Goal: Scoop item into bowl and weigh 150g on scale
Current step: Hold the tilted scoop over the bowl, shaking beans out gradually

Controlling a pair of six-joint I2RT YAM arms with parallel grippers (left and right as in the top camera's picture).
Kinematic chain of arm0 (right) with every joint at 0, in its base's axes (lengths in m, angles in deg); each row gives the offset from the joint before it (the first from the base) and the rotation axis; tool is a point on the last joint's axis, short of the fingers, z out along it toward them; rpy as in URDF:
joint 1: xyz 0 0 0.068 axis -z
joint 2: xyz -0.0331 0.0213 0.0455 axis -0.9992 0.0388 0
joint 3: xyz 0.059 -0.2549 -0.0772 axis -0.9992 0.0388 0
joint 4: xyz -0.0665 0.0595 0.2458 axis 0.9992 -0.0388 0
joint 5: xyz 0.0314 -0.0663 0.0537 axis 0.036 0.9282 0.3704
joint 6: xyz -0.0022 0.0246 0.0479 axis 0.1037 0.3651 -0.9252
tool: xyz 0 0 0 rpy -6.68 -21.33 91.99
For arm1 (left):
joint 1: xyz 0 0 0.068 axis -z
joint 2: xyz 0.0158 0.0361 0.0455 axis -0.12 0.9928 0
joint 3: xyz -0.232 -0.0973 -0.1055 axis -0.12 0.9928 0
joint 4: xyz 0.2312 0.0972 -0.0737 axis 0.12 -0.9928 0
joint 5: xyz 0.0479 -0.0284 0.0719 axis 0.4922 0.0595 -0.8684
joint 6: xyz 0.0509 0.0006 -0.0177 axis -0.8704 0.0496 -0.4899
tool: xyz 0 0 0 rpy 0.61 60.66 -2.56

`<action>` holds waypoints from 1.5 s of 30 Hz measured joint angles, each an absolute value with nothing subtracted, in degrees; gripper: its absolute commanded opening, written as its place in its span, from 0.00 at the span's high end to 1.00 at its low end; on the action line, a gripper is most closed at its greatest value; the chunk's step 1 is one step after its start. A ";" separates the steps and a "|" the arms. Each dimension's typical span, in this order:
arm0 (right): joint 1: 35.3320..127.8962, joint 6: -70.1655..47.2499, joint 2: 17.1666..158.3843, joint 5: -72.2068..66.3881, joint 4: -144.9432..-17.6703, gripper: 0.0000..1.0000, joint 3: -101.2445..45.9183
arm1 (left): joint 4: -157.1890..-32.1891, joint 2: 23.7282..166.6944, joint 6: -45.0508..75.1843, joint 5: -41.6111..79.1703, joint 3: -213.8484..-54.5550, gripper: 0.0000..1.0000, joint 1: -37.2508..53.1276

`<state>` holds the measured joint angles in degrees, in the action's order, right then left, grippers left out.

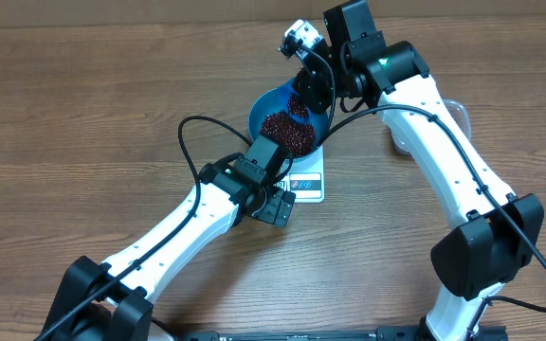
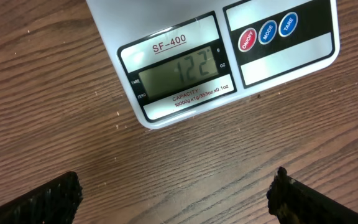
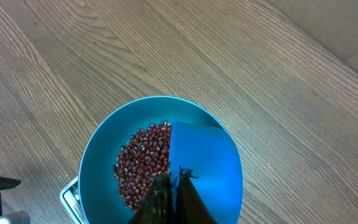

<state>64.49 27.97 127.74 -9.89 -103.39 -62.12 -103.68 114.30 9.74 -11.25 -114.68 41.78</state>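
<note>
The blue bowl (image 1: 271, 102) stands on the white scale (image 1: 309, 182) with a heap of red-brown beans (image 1: 287, 133) inside. In the right wrist view the beans (image 3: 143, 163) lie on the left side of the bowl (image 3: 98, 162). My right gripper (image 3: 174, 177) is shut on a small blue scoop (image 3: 204, 158), held over the bowl's right half. My left gripper (image 2: 176, 190) hangs open above bare table, just in front of the scale (image 2: 166, 22). The scale's display (image 2: 179, 67) reads 122.
A clear plastic tub (image 1: 455, 112) sits at the right, mostly hidden behind the right arm. One corner of the scale (image 3: 70, 196) pokes out under the bowl. Three round buttons (image 2: 267, 31) sit beside the display. Wooden tabletop surrounds everything.
</note>
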 measured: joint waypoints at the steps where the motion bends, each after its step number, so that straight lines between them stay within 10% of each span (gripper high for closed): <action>1: 64.49 27.99 127.74 -9.87 -103.39 0.96 -62.12 | -103.68 114.30 9.74 -11.25 -114.68 0.00 41.78; 45: 64.42 27.97 127.74 -9.89 -102.21 0.96 -62.12 | -103.66 114.30 9.74 -11.25 -114.68 0.01 41.78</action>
